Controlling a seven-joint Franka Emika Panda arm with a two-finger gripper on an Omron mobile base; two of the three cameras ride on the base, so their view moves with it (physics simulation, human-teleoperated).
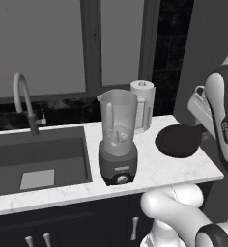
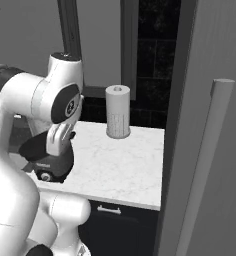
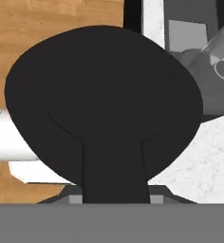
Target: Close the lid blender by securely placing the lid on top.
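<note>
The blender (image 1: 118,140) stands on the white counter (image 1: 154,173) beside the sink, its clear jar open at the top above a dark base with a front knob. The black round lid (image 1: 178,140) hangs in the air to the jar's right, lower than the jar's mouth. My gripper (image 1: 203,129) is shut on the lid's tab. In the hand view the lid (image 3: 104,95) covers most of the picture, its tab running down to my gripper (image 3: 115,197); part of the jar (image 3: 218,71) shows at the upper right. From the right base, my arm hides most of the jar.
A white paper towel roll (image 1: 144,103) stands right behind the blender. The sink (image 1: 38,159) and its faucet (image 1: 21,96) lie to the left. A tall grey panel with a long handle (image 2: 210,150) rises at the counter's right end.
</note>
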